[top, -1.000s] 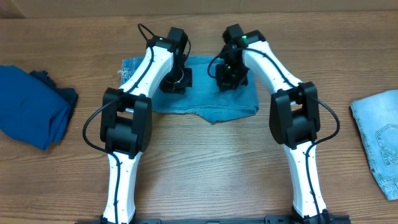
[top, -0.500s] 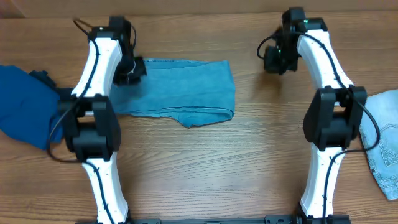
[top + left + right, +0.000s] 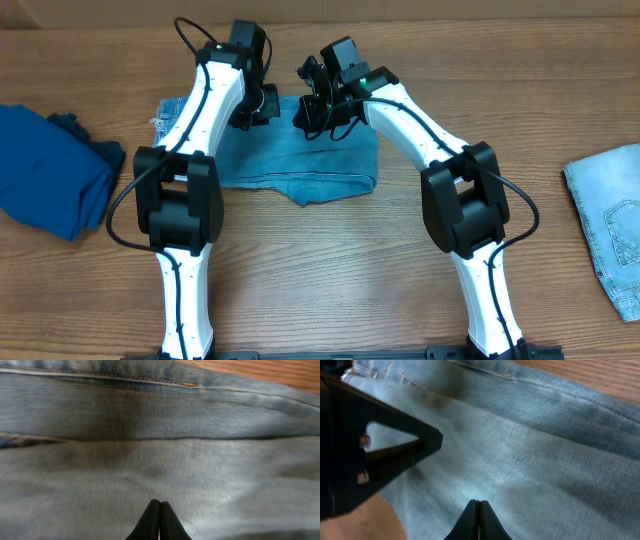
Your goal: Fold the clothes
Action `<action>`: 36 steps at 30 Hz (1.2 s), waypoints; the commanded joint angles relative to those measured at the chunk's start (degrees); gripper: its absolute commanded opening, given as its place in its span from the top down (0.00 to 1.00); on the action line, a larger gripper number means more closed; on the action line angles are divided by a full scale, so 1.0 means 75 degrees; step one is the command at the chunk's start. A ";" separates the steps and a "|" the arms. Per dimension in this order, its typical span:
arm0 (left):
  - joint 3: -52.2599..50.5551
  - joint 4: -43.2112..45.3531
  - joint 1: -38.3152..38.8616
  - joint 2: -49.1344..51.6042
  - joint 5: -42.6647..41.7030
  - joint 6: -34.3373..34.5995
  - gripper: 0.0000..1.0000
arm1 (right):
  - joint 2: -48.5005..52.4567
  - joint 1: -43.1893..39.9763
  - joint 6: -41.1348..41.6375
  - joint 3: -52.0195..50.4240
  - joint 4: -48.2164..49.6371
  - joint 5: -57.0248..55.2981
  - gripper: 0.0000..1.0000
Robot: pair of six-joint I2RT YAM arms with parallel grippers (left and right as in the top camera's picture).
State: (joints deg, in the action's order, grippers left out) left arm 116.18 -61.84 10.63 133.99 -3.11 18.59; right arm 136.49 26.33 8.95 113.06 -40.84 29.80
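Denim garment (image 3: 300,165) lies flat; left hand (image 3: 159,510) and right hand (image 3: 477,509) closed above.

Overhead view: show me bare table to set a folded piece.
Bare wood: between the two arms, in front of the folded jeans; between right arm and pale denim. Crowded: over the jeans, where both arms meet, and beside the blue garment.

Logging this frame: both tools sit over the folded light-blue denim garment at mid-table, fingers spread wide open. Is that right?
Only "wide open" is wrong. The left tool and right tool are over the folded light-blue denim garment, but both are shut, tips together, as each wrist view shows.
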 commanded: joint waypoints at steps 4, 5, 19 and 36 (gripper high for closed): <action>-0.0017 0.0207 -0.0140 0.0664 0.0542 0.0344 0.96 | 0.0029 -0.0079 0.0411 -0.0527 0.0816 -0.1536 0.96; -0.0017 0.0204 -0.0178 0.0723 0.0673 0.0219 0.95 | 0.0029 -0.0134 0.0411 -0.0551 0.0705 -0.1923 0.96; 0.0466 -0.0519 -0.1113 0.0638 0.0178 -0.0420 0.90 | -0.0321 -0.2696 -0.0440 -0.1058 -0.0895 -0.2713 0.96; 0.4785 -0.3704 -0.1122 -0.3398 0.0501 -0.0306 0.22 | -0.1113 -0.2530 -0.0632 -0.2570 -0.1632 0.0571 0.32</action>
State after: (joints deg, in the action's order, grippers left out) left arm 151.57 -88.92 2.46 110.96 -0.75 16.38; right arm 127.31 5.85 4.25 96.44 -55.35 30.55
